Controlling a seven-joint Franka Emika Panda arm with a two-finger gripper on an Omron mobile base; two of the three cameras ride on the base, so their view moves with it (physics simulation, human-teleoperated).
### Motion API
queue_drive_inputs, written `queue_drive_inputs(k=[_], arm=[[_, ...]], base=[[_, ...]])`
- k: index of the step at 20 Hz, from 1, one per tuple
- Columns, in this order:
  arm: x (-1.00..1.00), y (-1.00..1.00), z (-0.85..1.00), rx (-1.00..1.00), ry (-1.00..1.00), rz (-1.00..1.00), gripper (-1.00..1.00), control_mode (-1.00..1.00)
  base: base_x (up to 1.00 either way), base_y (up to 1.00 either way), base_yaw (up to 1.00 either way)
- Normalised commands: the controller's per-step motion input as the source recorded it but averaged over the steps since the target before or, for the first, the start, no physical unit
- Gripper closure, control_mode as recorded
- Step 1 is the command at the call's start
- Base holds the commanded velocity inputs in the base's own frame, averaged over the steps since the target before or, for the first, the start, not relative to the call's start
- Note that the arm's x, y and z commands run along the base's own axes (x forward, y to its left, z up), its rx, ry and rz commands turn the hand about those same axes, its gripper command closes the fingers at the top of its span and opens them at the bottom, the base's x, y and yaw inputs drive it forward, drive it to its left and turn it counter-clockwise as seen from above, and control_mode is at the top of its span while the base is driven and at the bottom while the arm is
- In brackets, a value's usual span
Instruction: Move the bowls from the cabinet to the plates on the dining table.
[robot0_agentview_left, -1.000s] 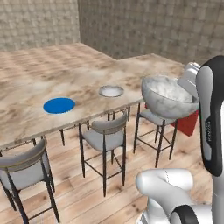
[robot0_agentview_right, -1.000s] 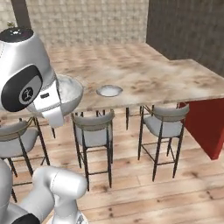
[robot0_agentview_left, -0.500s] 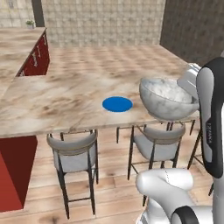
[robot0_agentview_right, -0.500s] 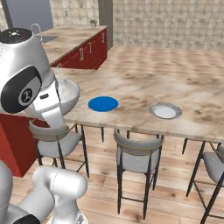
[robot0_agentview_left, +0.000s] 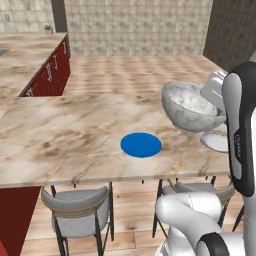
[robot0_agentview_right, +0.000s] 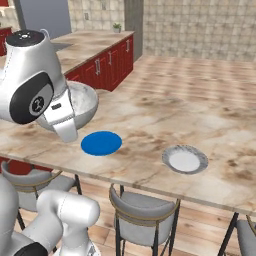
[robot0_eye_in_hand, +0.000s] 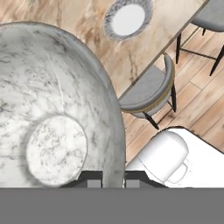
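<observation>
The claw (robot0_eye_in_hand: 113, 178) pinches the rim of the grey-white marbled bowl (robot0_agentview_left: 192, 106), held above the table's (robot0_agentview_left: 75, 135) near edge, beside the blue plate (robot0_agentview_left: 141, 145).

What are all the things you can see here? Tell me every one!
Marbled bowl: one, grey-white, held up above the table edge.
Blue plate: one, bright blue, bare, on the table near its front edge.
Grey plate: one, pale grey, bare, on the table beside the blue plate.
Dining table: one, beige-brown marble.
Chairs: at least three, grey seats, dark legs, tucked along the table's near side.
Counter: one, marble top, red fronts, behind the table.
Potted plant: one, small, green, at the counter's far end.
Gripper: one, dark tips, shut on the bowl's rim.
</observation>
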Motion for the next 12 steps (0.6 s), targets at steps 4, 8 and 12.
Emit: queue_drive_inputs(k=[4,8,12], arm=[[0.0,0.0,0.0,0.0,0.0,0.0,1.0,1.0],[0.0,0.0,0.0,0.0,0.0,0.0,1.0,1.0],[0.0,0.0,0.0,0.0,0.0,0.0,1.0,1.0]], base=[[0.83,-0.43,0.02],[0.14,-0.02,0.0],[0.0,0.0,0.0]])
